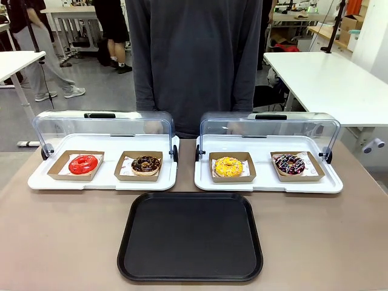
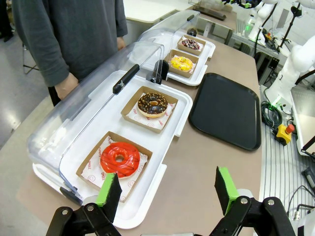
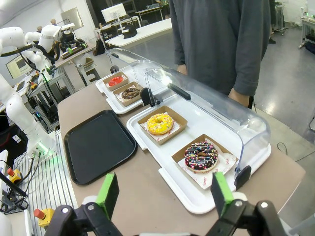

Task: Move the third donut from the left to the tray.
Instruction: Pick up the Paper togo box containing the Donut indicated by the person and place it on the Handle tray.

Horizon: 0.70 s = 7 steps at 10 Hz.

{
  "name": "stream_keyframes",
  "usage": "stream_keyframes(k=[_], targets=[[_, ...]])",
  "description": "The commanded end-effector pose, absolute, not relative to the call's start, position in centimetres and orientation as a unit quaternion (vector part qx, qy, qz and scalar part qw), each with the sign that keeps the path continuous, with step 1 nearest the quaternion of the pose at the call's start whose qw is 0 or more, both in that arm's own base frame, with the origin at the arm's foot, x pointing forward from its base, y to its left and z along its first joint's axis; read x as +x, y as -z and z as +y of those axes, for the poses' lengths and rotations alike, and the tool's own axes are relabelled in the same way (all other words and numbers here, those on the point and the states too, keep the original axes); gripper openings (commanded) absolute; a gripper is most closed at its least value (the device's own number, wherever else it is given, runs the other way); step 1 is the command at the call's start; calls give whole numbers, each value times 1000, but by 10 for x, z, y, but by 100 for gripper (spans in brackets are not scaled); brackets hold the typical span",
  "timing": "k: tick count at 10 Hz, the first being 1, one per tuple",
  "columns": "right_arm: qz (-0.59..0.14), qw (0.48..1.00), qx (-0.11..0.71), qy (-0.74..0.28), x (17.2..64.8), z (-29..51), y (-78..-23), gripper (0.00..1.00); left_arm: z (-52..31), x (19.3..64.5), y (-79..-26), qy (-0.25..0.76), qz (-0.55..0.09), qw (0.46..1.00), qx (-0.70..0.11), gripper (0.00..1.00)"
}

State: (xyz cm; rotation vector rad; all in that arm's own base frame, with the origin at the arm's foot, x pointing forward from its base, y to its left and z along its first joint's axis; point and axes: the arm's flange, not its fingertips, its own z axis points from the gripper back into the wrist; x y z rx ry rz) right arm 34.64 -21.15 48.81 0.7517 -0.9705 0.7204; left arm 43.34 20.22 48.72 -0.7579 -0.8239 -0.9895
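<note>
Brown tabletop (image 1: 60,242); white tables (image 1: 327,85) stand on a glossy grey floor (image 1: 91,85), all under bright, even indoor light.

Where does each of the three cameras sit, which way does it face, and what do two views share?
Front view: between the arms, facing across the flat black square tray to the person's grey torso.
Left wrist view: above the table's left end, facing along the row past the red-iced ring donut; open left gripper below.
Right wrist view: above the right end, facing past the dark sprinkled ring donut; open right gripper below.
Shared: both wrist views hold the yellow-iced ring donut and the tray.
</note>
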Motion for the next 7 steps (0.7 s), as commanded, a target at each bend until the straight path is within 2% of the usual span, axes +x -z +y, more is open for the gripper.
stream_keyframes(k=[1, 7], targets=[[-458, 748, 346, -333, 349, -212, -490, 100, 202, 433, -488, 450, -371, 735, -346, 100], [-458, 748, 346, -333, 349, -212, -490, 100, 202, 433, -488, 450, -371, 735, -346, 100]])
